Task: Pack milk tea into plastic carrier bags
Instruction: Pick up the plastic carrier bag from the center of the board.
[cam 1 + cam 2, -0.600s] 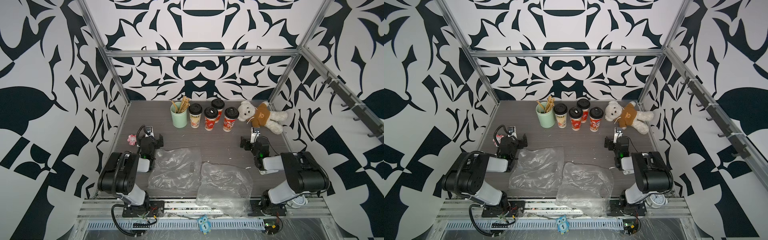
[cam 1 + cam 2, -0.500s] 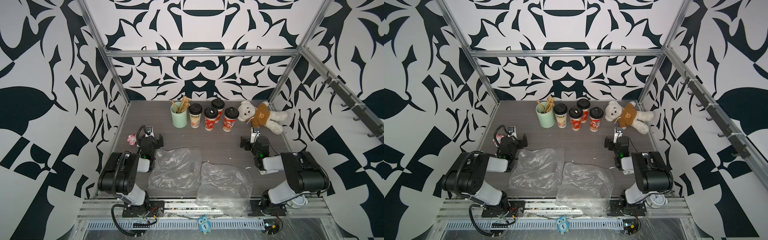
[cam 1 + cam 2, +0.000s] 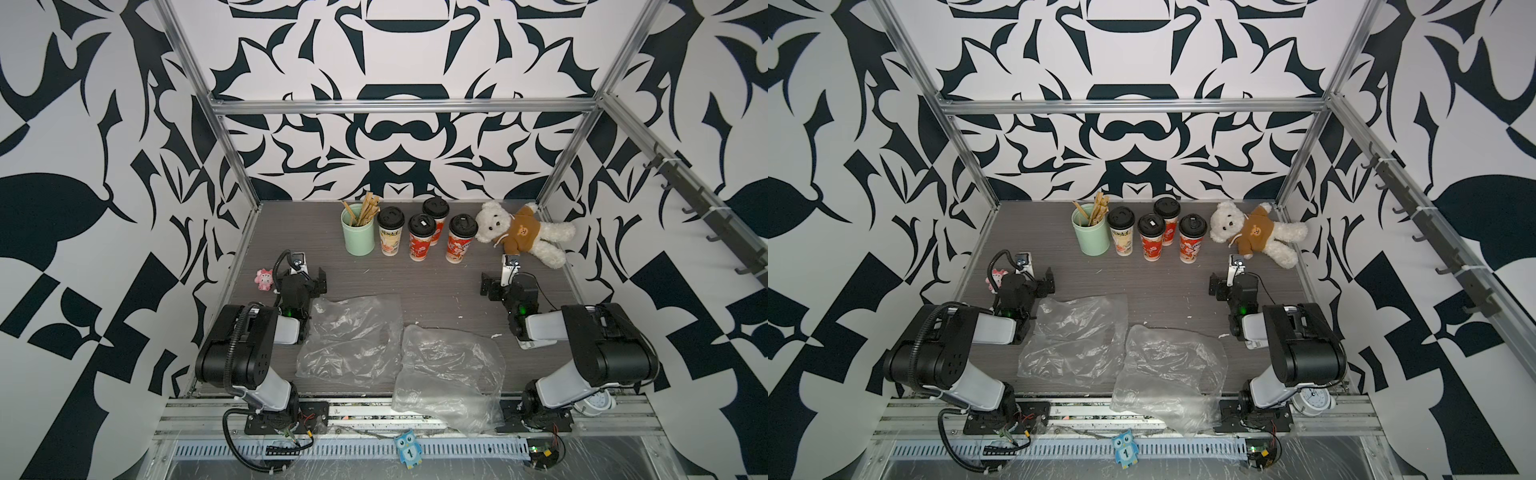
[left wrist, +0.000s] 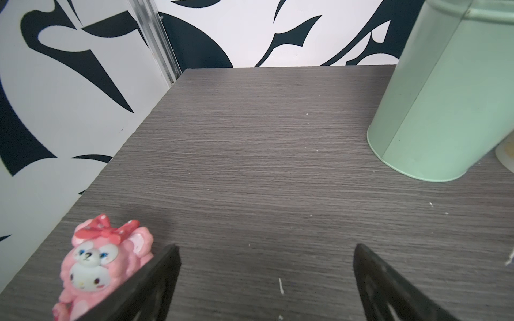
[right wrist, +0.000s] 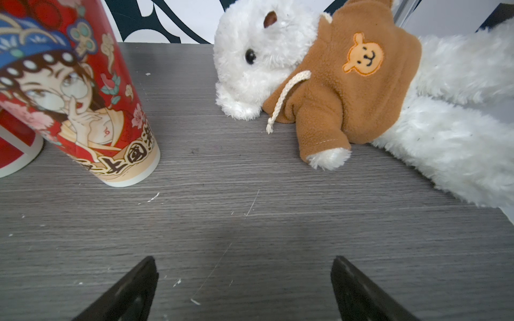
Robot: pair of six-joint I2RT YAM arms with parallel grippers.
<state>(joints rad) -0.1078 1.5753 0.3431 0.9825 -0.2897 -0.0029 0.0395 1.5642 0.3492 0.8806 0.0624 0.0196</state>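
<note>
The milk tea stands in a cluster at the back of the table in both top views: a cream-yellow cup (image 3: 390,232) and three red ones (image 3: 422,239) (image 3: 435,214) (image 3: 461,241), all with black lids. Two clear plastic carrier bags lie flat and crumpled near the front, one on the left (image 3: 353,336) and one on the right (image 3: 449,374). My left gripper (image 3: 300,276) (image 4: 266,247) rests low at the left, open over bare table. My right gripper (image 3: 503,283) (image 5: 244,258) is open too, facing the nearest red cup (image 5: 72,91) without touching it.
A mint-green holder (image 3: 357,235) (image 4: 434,111) of brown sticks stands left of the cups. A white teddy bear (image 3: 519,230) (image 5: 333,83) in a brown hoodie lies at the back right. A pink figurine (image 3: 264,279) (image 4: 97,266) sits beside my left finger.
</note>
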